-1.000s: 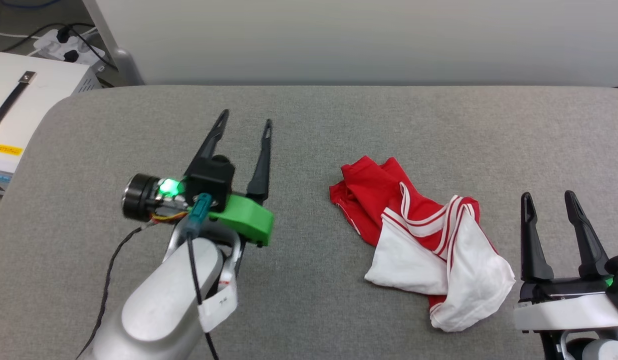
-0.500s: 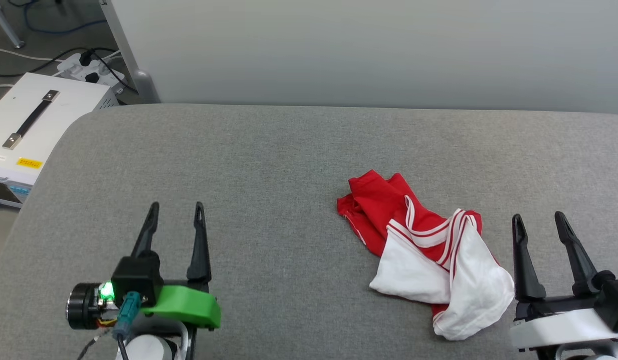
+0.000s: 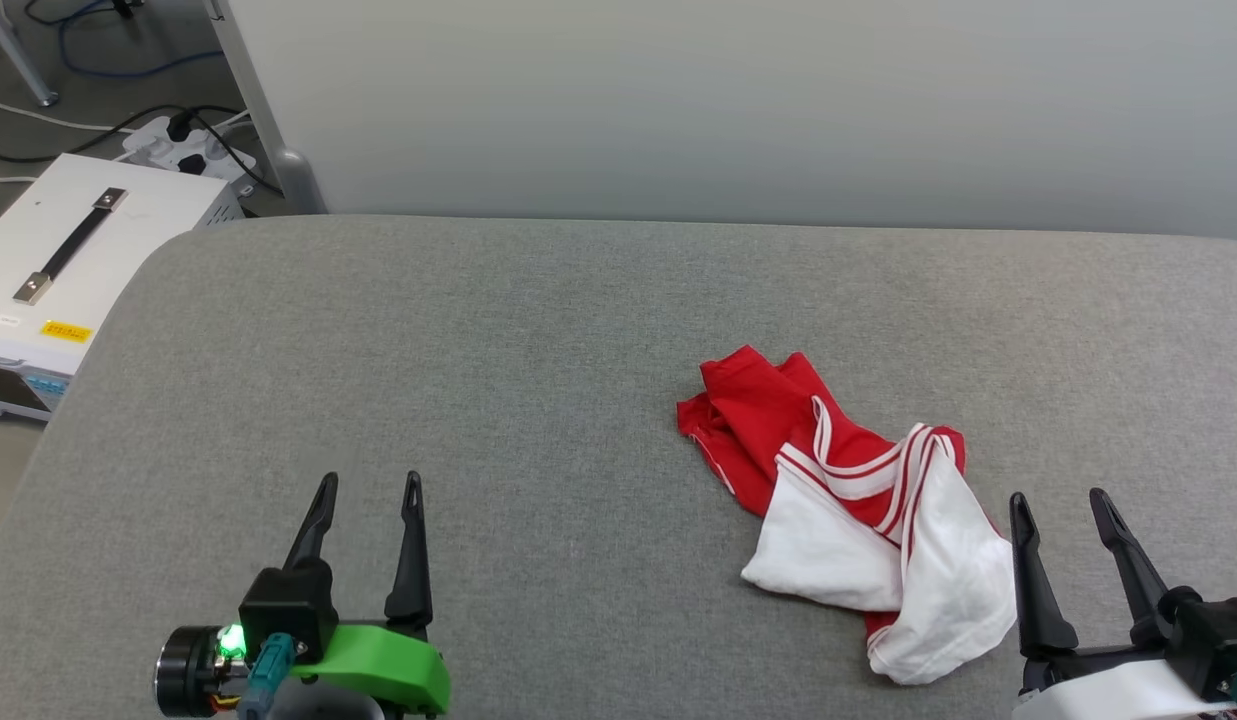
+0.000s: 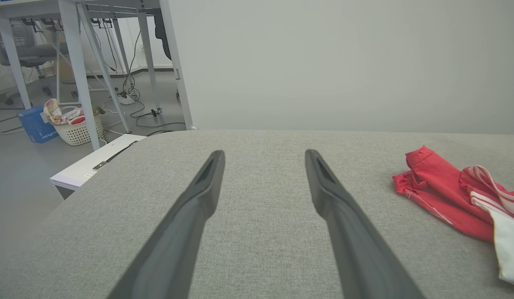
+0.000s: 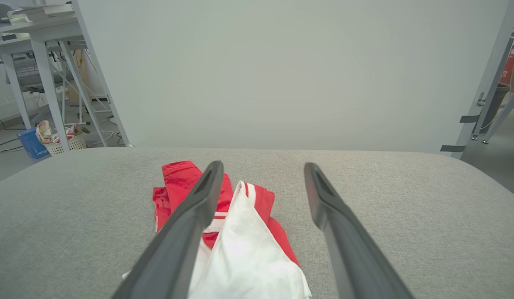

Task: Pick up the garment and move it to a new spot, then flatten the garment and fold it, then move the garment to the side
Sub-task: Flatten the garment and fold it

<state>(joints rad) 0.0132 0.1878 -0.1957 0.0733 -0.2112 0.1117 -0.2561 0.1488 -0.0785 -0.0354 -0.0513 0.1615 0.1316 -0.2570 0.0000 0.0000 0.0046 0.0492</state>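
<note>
Grey bench (image 3: 578, 330) carries the crumpled garment (image 3: 848, 500); nothing looks done yet. Right gripper (image 3: 1058, 496) beside it and left gripper (image 3: 370, 480) farther off show spread, empty jaws.

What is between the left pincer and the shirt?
Nothing. In the head view the grey pad between the left pincer and the shirt is bare.

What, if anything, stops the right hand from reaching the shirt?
Probably nothing, so likely yes: the shirt lies on the grey surface right beside the open right hand, nothing between them.
</note>
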